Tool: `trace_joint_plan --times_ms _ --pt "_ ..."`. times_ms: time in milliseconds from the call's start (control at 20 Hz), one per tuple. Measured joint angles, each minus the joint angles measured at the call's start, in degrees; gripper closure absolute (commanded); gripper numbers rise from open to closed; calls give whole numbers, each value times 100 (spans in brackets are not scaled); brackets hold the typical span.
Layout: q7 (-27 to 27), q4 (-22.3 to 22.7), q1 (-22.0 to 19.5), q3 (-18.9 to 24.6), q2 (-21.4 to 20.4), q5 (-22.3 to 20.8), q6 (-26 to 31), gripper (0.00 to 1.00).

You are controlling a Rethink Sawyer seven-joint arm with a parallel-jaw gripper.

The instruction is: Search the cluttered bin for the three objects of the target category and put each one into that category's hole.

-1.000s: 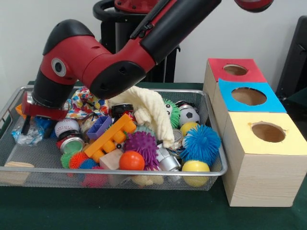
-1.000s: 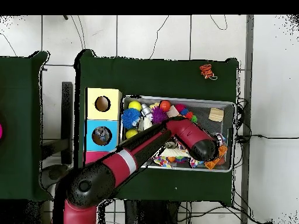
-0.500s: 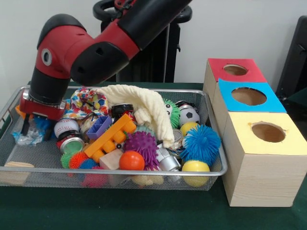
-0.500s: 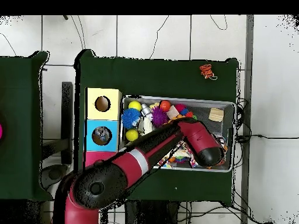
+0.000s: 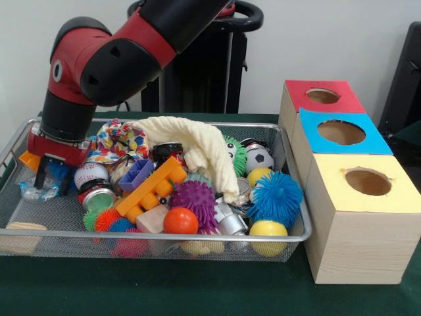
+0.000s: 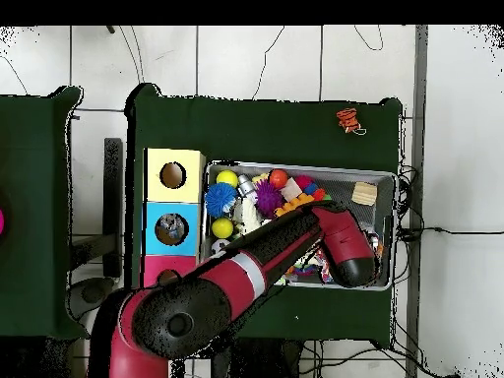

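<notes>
Front view shows the end effector [image 5: 51, 176], fingers apart, searching the bin's [image 5: 158, 232] corner; next, I'd guess, a grasp.

A wire mesh bin [image 5: 164, 234] crammed with toys, including spiky balls, smooth balls, blocks and a cream cloth [image 5: 200, 148], sits just beside three wooden boxes topped red [image 5: 322, 95], blue [image 5: 341, 131] and yellow [image 5: 366, 182], each with a round hole.
</notes>
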Motion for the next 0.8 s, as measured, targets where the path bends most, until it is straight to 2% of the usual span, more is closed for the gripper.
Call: trace_joint_plan --times_ms 800 --pt "-66 2 -4 60 -39 0 69 100"
